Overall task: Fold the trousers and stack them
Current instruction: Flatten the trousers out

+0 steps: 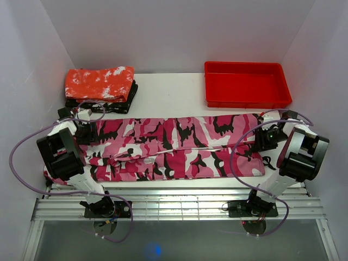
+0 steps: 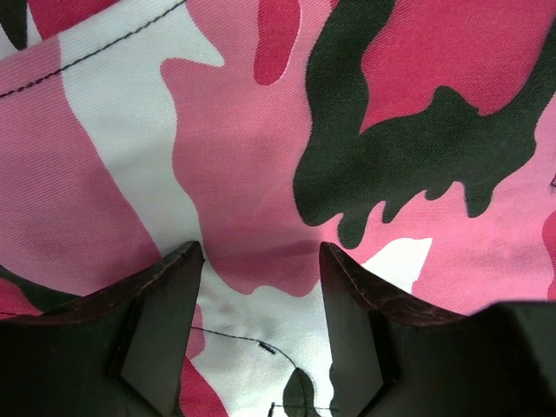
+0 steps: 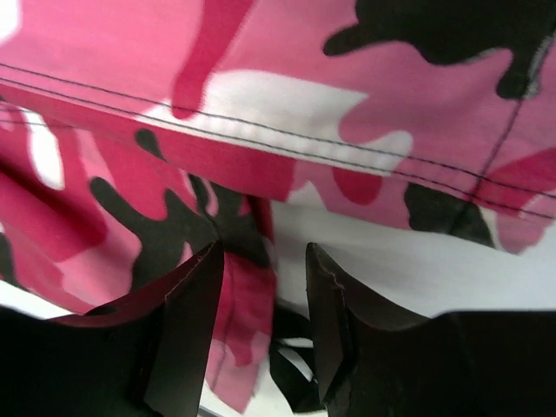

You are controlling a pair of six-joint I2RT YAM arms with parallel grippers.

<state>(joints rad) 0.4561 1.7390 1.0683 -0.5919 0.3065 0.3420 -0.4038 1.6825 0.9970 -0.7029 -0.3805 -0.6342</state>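
The pink camouflage trousers (image 1: 174, 147) lie stretched left to right across the white table (image 1: 168, 95), the two legs side by side. My left gripper (image 1: 87, 132) is over their left end. In the left wrist view it (image 2: 261, 261) stands open, with flat cloth (image 2: 261, 130) under the gap and nothing pinched. My right gripper (image 1: 265, 138) is at their right end. In the right wrist view it (image 3: 263, 261) is open, with a loose pink cloth edge (image 3: 239, 321) and a black strap (image 3: 291, 382) lying in the gap over bare table (image 3: 417, 269).
A folded red cloth with white speckles (image 1: 100, 82) rests on a dark folded cloth at the back left. A red tray (image 1: 247, 84) stands at the back right. White walls close in on the left, right and back.
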